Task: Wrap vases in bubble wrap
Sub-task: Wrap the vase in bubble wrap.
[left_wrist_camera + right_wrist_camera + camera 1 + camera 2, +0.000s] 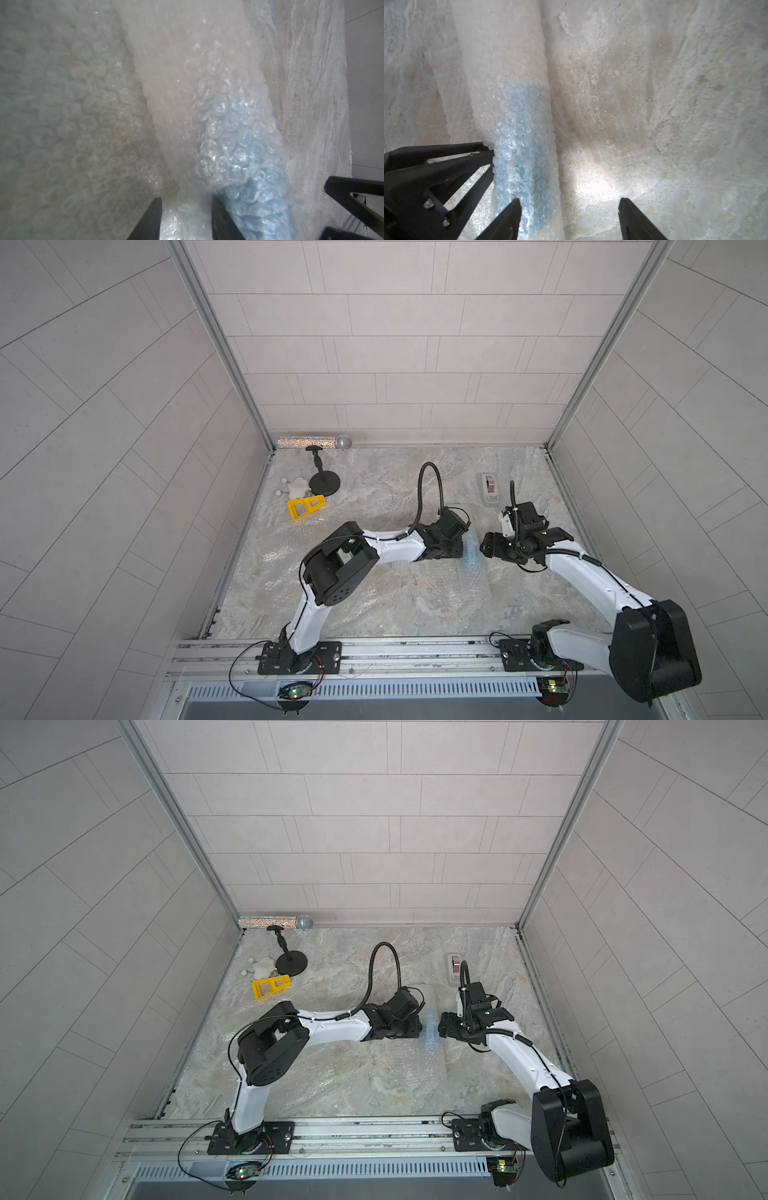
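The light-blue vase (521,141) lies on the table, rolled inside the bubble wrap (187,83), and shows as a blue blur (472,551) between my two grippers in both top views. My left gripper (187,216) is shut on a fold of the wrap beside the vase. Its fingers (485,155) press against the side of the roll. My right gripper (571,218) stands open. One of its fingertips (510,216) is over the wrapped vase, and the right edge of the vase's roll and bare table lie between its jaws. A pale shape (401,566) under my left forearm could be the white vase; I cannot tell.
The loose sheet of wrap spreads leftward over the marble table (286,547). A grey tape dispenser (490,489) sits behind my right gripper. At the back left are a glittery microphone (316,443), a black stand (324,485), a yellow plastic piece (305,506) and a white fluffy thing (297,489).
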You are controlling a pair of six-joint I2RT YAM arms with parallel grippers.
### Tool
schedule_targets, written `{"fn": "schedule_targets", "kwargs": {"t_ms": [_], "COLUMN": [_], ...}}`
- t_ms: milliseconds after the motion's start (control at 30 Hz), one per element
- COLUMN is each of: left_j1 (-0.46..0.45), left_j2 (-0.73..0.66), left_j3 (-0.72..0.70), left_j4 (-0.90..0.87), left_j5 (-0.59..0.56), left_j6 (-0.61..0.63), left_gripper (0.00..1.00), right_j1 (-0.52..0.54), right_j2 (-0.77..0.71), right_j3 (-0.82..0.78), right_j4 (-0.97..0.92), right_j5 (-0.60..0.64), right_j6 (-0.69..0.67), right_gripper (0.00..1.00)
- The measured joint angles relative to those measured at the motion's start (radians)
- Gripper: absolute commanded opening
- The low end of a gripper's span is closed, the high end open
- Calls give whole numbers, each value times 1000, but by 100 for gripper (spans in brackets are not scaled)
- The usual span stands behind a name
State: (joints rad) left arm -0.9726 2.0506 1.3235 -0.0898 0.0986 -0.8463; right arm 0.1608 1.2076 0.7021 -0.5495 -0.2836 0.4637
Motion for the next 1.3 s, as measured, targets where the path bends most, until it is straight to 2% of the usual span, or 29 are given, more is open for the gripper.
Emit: {"fn": "schedule_targets", "kwargs": {"t_ms": [433,800,1300], "left_j1": [0,5,16], "left_j2": [-8,-108,-73], "left_j3": [-9,-6,-24], "left_j4": [-43,-45,19], "left_j5": [-32,-47,38], "left_j6": [19,24,-21], "left_gripper": [42,42,42], "right_j1": [84,137,103], "right_j2": [98,145,121], "right_j3": [29,23,-3], "right_j4": [35,133,134], "right_j5": [-47,-77,-107], "right_j6": [0,9,10], "right_gripper": [75,75,79]}}
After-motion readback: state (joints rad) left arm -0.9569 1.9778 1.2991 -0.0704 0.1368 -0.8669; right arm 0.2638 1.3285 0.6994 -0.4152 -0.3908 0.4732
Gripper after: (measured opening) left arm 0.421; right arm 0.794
